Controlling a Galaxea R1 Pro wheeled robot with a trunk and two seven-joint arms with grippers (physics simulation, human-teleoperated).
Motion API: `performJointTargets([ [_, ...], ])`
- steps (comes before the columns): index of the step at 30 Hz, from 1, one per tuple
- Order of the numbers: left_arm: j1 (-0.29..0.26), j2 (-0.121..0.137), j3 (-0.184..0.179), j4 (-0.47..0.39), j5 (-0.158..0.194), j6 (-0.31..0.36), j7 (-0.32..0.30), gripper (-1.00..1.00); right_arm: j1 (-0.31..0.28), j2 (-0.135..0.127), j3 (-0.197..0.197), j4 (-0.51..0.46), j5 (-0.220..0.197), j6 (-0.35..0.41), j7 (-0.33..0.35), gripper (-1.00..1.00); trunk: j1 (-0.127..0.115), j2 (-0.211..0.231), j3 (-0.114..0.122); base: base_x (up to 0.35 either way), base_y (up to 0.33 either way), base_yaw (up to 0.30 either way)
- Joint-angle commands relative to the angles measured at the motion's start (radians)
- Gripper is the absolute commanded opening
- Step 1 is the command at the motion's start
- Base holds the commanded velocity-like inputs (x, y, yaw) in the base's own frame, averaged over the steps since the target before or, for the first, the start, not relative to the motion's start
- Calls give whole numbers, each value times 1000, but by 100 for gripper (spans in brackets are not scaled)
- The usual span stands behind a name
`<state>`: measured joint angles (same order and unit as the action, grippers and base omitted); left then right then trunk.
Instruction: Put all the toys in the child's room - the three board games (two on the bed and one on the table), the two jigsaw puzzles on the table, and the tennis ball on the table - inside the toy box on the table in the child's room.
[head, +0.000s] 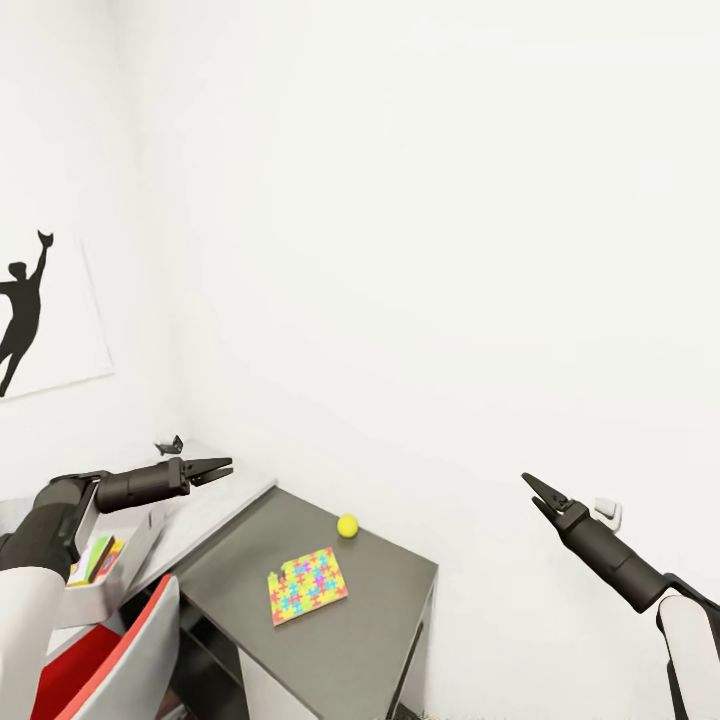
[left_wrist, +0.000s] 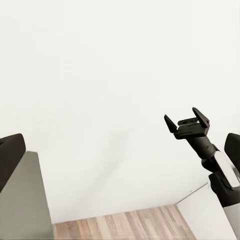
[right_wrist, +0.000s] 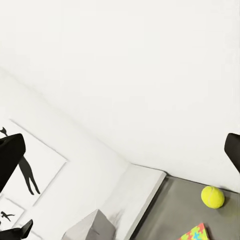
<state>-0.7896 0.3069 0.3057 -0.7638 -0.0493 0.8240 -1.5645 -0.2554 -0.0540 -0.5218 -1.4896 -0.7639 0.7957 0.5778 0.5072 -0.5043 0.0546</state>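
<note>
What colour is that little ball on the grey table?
The tennis ball is yellow-green; it shows best in the right wrist view.

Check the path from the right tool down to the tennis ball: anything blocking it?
Nothing visible. The right tool hangs in open air off the table's right side; the ball sits alone near the wall, apart from the puzzle.

A dark grey table (head: 330, 640) stands against the white wall in a corner of the room. A tennis ball (head: 347, 525) rests on its far edge, close to the wall. Nearer the middle lies a flat, brightly coloured jigsaw puzzle (head: 307, 585), apart from the ball and turned at an angle to the table's edges. To the left, a white surface (head: 215, 510) adjoins the table and carries a white toy box (head: 140, 545) with colourful flat items visible inside it.
</note>
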Motion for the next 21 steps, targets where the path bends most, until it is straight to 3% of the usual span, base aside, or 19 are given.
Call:
performJointTargets([
  [1, 0, 0, 2, 0, -5, 10, -6, 100, -1, 0, -1, 0, -2, 7, 2, 100, 0, -1, -2, 0, 208, -154],
  [9, 0, 1, 2, 0, -5, 10, -6, 100, -1, 0, -2, 0, -2, 8, 2, 100, 0, -1, -12, 0, 196, -175],
  [21, 0, 1, 3, 0, -5, 10, -6, 100, -1, 0, -3, 3, -1, 7, 2, 100, 0, -1, -21, 0, 30, -235],
])
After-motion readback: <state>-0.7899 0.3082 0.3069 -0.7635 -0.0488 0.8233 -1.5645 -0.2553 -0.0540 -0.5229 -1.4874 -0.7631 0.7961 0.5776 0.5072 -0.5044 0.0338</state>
